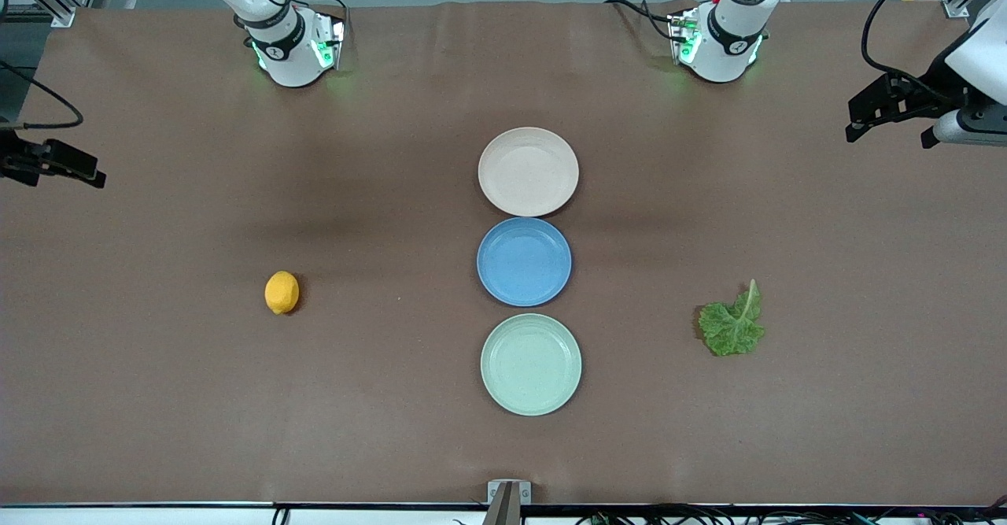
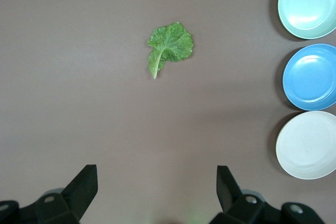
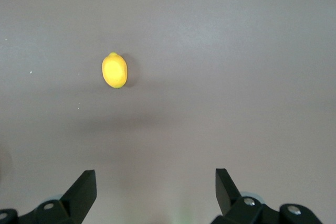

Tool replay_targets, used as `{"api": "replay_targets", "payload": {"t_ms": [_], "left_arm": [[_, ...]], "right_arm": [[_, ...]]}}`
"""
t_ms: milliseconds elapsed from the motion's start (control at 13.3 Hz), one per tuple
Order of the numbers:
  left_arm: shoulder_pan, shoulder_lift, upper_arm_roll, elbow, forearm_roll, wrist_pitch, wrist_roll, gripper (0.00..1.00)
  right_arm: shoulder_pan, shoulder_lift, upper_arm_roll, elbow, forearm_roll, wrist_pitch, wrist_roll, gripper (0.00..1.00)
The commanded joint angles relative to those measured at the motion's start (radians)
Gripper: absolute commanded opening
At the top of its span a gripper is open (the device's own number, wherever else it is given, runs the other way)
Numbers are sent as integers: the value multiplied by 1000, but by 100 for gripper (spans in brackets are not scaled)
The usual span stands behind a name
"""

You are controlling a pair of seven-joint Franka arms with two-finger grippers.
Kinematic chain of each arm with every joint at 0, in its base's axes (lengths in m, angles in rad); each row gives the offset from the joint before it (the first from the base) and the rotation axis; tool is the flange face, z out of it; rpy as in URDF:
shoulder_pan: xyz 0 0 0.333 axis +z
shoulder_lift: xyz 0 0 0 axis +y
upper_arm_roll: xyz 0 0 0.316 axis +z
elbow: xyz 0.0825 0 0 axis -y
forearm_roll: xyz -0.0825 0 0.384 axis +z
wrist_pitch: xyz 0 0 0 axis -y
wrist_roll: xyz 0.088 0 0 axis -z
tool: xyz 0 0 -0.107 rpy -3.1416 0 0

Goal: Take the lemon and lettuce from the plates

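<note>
Lemon (image 1: 282,292) and lettuce (image 1: 733,327) lie on bare surface (image 1: 157,399), not on plates (image 1: 529,171). I hold left gripper (image 2: 157,182) and right gripper (image 3: 156,182) high, fingers wide. I'd descend centred, straddling lemon's short axis, pinching lettuce's rib.

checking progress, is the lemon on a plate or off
Off. The lemon lies on the bare table toward the right arm's end, apart from all three plates.

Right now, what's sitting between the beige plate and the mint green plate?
The blue plate, seen in the front view, sits between the beige plate and mint green plate.
</note>
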Motion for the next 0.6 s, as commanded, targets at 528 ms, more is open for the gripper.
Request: {"api": "replay_targets", "payload": {"t_ms": [528], "left_arm": [[11,-2,1,16,-19,17,7,100]], "right_arm": [[12,-93,-1,-58,8,8,-3,100]]}}
